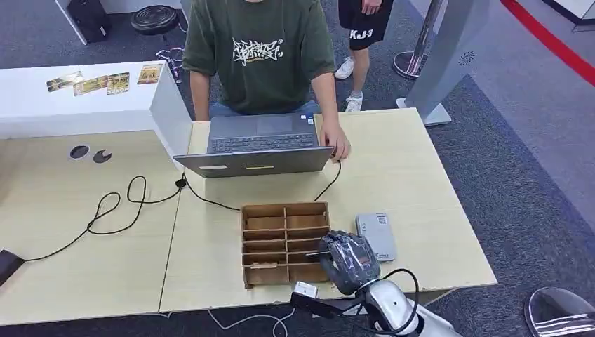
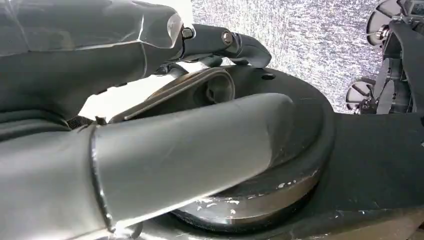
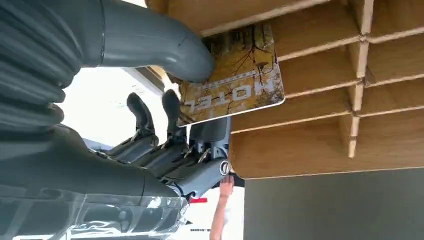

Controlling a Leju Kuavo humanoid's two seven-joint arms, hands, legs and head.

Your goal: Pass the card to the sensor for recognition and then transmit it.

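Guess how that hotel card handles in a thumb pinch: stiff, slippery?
Probably stiff: the hotel card juts flat and unbent past the right hand. Likely light, being thin. Its glossy printed face may slip under the smooth thumb.

The right hand pinches between thumb and fingers, while the left hand hangs down, thumb extended.

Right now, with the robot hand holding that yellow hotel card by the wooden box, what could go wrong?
The right robot hand pinches the card by one end only, so it might slip or twist as it moves.

The card sits close against the wooden organizer; its free edge could catch on a divider.

The grey card reader lies just beside the organizer, near the table's front, so a clumsy swing might nudge it.
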